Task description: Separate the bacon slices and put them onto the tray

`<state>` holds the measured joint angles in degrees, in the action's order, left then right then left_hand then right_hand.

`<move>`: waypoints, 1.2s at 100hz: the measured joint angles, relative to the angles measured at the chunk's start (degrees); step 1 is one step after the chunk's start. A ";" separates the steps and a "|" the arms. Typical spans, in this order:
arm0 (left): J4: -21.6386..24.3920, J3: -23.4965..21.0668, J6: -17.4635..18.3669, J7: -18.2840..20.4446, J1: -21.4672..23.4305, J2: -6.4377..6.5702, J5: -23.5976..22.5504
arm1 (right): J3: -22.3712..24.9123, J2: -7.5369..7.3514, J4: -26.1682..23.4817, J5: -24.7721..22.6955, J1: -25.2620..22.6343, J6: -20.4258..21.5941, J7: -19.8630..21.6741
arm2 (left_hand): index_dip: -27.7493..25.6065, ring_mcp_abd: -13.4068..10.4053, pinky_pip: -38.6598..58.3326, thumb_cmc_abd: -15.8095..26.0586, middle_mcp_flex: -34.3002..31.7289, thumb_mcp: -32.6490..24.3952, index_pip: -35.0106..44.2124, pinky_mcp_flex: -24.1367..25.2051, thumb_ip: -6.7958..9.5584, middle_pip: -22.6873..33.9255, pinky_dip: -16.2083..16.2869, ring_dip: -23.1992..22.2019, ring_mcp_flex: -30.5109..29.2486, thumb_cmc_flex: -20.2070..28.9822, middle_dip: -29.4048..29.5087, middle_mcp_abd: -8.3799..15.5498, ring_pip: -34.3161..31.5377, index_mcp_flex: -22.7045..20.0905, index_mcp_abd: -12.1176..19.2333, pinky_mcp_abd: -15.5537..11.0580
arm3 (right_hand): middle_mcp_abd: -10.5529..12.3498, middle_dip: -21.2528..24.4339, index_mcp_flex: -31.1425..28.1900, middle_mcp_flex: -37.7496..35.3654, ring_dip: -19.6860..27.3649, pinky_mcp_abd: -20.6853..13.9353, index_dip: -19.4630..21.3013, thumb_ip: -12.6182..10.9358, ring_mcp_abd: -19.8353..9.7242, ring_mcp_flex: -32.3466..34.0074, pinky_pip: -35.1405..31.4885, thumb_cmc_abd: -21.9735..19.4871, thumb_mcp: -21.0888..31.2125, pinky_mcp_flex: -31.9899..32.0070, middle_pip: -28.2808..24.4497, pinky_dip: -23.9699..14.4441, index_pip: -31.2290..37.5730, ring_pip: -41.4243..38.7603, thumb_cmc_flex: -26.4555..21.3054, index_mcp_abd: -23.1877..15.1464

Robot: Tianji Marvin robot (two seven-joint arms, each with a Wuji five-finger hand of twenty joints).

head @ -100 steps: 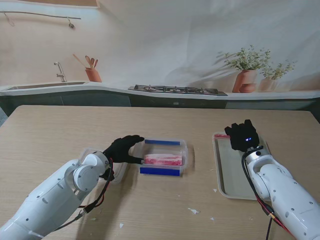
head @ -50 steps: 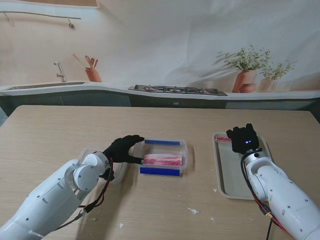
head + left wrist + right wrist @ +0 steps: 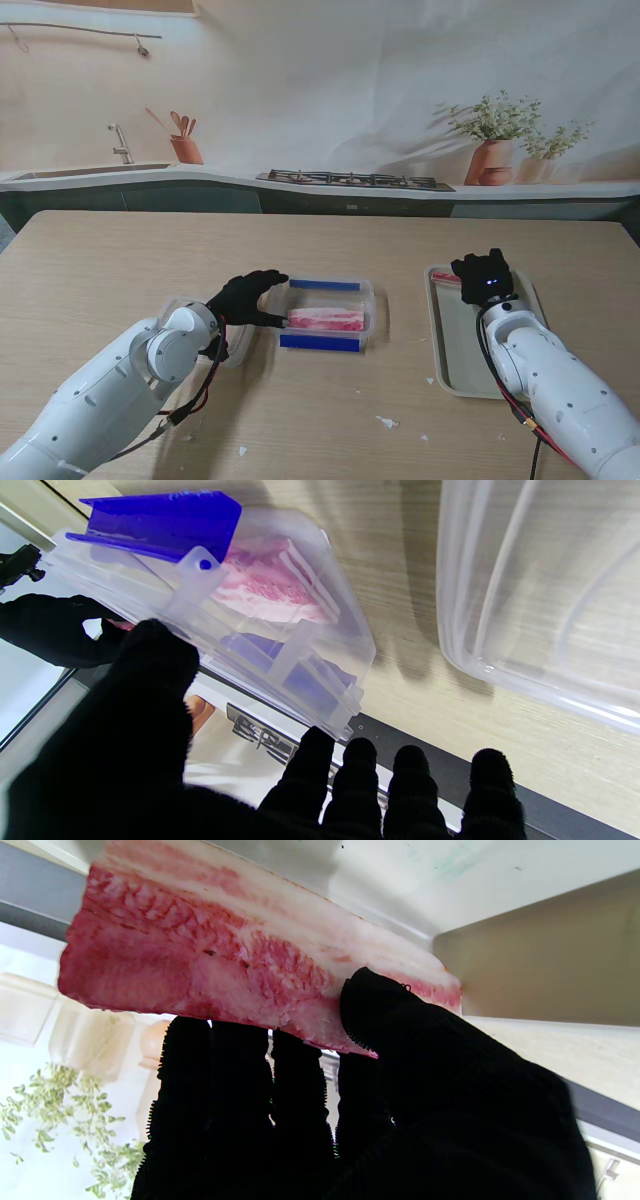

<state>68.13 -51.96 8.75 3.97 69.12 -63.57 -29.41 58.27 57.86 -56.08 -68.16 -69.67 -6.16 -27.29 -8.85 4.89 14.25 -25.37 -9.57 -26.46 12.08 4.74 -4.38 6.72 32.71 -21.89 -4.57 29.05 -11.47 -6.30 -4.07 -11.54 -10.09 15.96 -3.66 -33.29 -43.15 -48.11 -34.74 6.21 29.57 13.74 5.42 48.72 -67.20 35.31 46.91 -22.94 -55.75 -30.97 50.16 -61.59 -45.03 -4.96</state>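
A clear plastic container point(image 3: 372, 300) with blue clips sits mid-table and holds pink bacon slices point(image 3: 326, 319). My left hand point(image 3: 248, 297), in a black glove, rests at its left end. The fingers are spread and the thumb point(image 3: 155, 655) touches the container wall point(image 3: 280, 630). The grey tray point(image 3: 455, 350) lies to the right. Over its far end, my right hand point(image 3: 483, 277) is shut on one bacon slice point(image 3: 210, 955), pinched between thumb and fingers. One end of the slice point(image 3: 445, 276) shows at the tray's far left corner.
A clear lid point(image 3: 172, 305) lies on the table under my left forearm, and it also shows in the left wrist view as the lid point(image 3: 540, 580). Small white scraps point(image 3: 387, 422) dot the table nearer to me. A counter with a stove runs behind the table.
My right hand with the bacon slice has shifted slightly over the tray's far end. The left hand and the container have not moved.
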 measured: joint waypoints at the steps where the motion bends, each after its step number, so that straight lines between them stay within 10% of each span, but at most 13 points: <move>1: 0.00 0.00 0.01 0.00 0.00 0.00 0.00 | -0.02 0.00 0.00 -0.01 0.01 0.00 0.03 | 0.00 0.00 0.00 0.00 0.00 0.00 0.00 0.00 0.00 0.00 0.00 0.00 0.00 0.00 0.00 0.00 0.00 0.00 0.00 0.00 | 0.00 0.01 0.00 0.00 0.01 0.00 0.00 0.00 0.00 0.00 0.00 0.00 0.00 0.00 0.00 0.00 0.00 0.01 0.00 0.00; 72: -0.08 -0.13 0.24 -0.15 0.09 -0.01 -0.09 | -0.80 -0.36 -1.80 -2.03 -0.04 -1.41 4.75 | 0.00 -0.01 0.00 0.00 0.00 0.01 0.00 0.00 0.00 0.00 0.00 0.00 0.00 -0.02 0.00 0.00 0.00 0.00 0.02 0.00 | 0.34 2.22 4.48 5.56 1.36 -0.39 -0.85 -0.01 0.00 -3.72 1.43 -0.80 1.35 4.20 1.37 1.80 0.35 2.84 1.16 -0.05; 103: -0.12 -0.23 0.28 -0.26 0.15 -0.04 -0.11 | -0.05 -0.50 -3.29 -3.64 -0.51 -0.72 6.61 | -0.01 -0.01 0.00 0.00 0.00 0.02 0.14 0.00 -0.01 0.00 0.00 0.00 0.00 -0.03 0.00 0.00 0.00 0.00 0.05 0.00 | 0.66 4.09 7.19 13.97 3.72 -0.44 -0.70 -0.18 -0.09 -11.51 2.77 -2.02 3.05 10.08 1.38 2.43 -12.23 7.15 7.31 1.28; 110: -0.14 -0.22 0.29 -0.26 0.14 -0.04 -0.10 | 0.58 -0.59 -3.84 -4.20 -0.88 -0.55 7.41 | -0.01 -0.01 0.00 0.00 0.00 0.02 0.24 0.00 -0.01 0.00 0.00 0.00 0.00 -0.03 0.00 0.00 0.00 0.00 0.05 0.00 | 0.72 4.69 8.65 16.55 4.04 -0.47 0.54 -4.20 -0.09 -13.56 3.21 -2.03 3.05 11.69 1.64 2.44 -15.60 8.40 8.75 2.05; 120: -0.21 -0.15 0.35 -0.27 0.08 -0.04 -0.07 | 2.53 -0.67 -5.44 -5.26 -2.07 0.42 9.19 | -0.02 -0.01 0.00 0.00 0.00 0.02 0.26 0.00 -0.01 0.00 0.00 0.00 0.00 -0.04 0.00 0.00 0.00 0.00 0.05 0.00 | 1.12 6.27 11.98 21.21 5.51 -0.48 0.75 -4.21 0.33 -19.21 4.78 -2.73 2.92 15.29 3.87 2.45 -20.24 12.51 10.90 2.60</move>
<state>67.91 -52.12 9.10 3.70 69.20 -63.61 -29.48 60.80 57.19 -61.52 -73.42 -71.74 -5.74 -18.10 -8.87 4.88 14.25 -25.37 -9.57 -26.43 12.34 4.74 -4.39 6.72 32.71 -21.89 -4.57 29.01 -11.47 -6.30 -4.07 -11.54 -10.04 15.96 -2.54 -27.02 -31.17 -26.90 -29.24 5.73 30.33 9.54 5.74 29.51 -62.43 32.57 49.83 -7.65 -51.88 -28.52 29.91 -49.08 -34.13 -2.36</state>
